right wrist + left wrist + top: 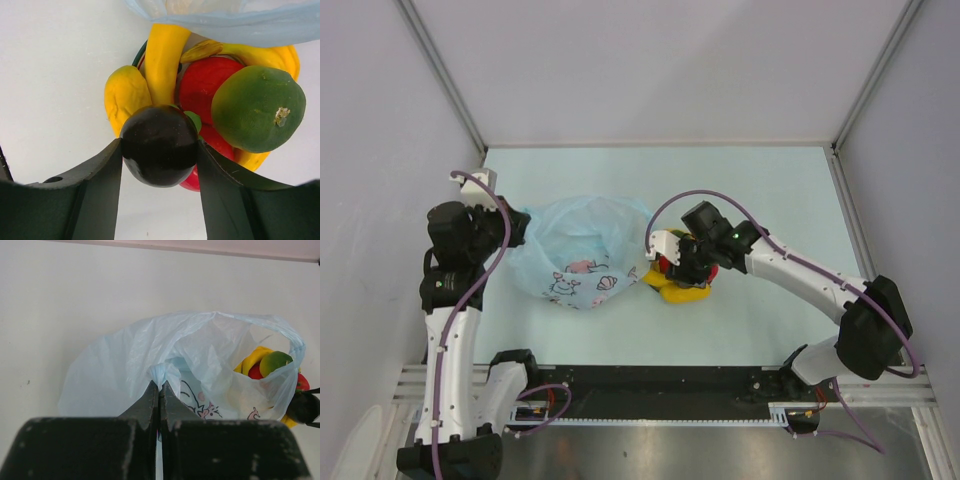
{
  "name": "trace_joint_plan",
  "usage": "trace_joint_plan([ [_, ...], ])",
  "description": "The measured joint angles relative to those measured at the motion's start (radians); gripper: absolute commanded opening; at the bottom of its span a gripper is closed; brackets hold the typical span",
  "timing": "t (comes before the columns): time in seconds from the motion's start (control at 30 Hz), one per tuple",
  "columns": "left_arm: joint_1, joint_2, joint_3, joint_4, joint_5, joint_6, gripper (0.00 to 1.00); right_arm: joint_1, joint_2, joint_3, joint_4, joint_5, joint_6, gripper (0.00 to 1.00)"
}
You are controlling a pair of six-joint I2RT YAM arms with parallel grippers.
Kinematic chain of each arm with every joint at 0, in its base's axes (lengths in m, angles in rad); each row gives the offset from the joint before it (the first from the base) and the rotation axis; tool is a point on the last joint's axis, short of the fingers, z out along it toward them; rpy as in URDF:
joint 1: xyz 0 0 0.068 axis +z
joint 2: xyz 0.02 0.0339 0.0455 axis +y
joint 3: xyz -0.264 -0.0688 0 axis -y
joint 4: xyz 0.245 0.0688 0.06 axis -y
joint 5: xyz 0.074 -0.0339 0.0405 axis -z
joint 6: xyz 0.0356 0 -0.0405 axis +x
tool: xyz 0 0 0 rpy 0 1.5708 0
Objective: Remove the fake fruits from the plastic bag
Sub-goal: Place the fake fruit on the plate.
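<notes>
**Left pinches the bag, right clamped on the dark fruit**

Far left of the top view, your left fingers (520,228) sit at the left end of the bag (585,248). The left wrist view shows the left fingers (160,392) pressed together with no gap. A small bunched fold of the bag (150,350) is caught at their tips. The bag is light blue and crinkly with pink and dark prints. It lies on the counter (750,180) left of centre, and its right end touches the fruit pile (682,285).

Through the bag's right end you can see yellow, red and green fruit. From that view you can't tell whether they are inside the mouth or just past it.

From above, the pile sits on the counter against the bag's right edge, mostly under your right arm. Your right fingers (672,265) are above it.

In the right wrist view your right fingers (159,146) are narrowed onto the dark fruit (159,152), one on each side and both touching it. Behind it, going left to right:
- a lumpy yellow fruit (125,95)
- a banana (164,60)
- a red fruit (205,85)
- a green fruit (257,110)

All four are packed together and touching. The bag's edge (240,22) drapes over the far ends of the yellow pieces. The rest of the pile is clear of the bag.
</notes>
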State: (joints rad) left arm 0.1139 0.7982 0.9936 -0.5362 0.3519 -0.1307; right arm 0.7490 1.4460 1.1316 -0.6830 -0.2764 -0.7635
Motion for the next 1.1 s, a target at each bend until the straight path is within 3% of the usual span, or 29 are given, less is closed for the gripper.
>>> trace_joint_plan([
  [0.1, 0.000, 0.000, 0.000, 0.000, 0.000, 0.000, 0.00, 0.001, 0.000, 0.000, 0.003, 0.007, 0.003, 0.72],
  [0.2, 0.000, 0.000, 0.000, 0.000, 0.000, 0.000, 0.00, 0.005, 0.000, -0.001, 0.007, 0.013, 0.005, 0.78],
  [0.63, 0.000, 0.000, 0.000, 0.002, 0.000, 0.000, 0.00, 0.051, -0.078, -0.006, -0.008, 0.069, 0.010, 0.85],
  [0.93, 0.000, 0.000, -0.005, -0.003, -0.002, 0.011, 0.00, 0.122, -0.164, 0.009, 0.019, 0.093, 0.056, 0.81],
  [1.1, 0.000, -0.024, -0.004, -0.090, -0.007, 0.062, 0.00, 0.150, -0.087, 0.135, 0.154, 0.069, 0.153, 0.63],
])
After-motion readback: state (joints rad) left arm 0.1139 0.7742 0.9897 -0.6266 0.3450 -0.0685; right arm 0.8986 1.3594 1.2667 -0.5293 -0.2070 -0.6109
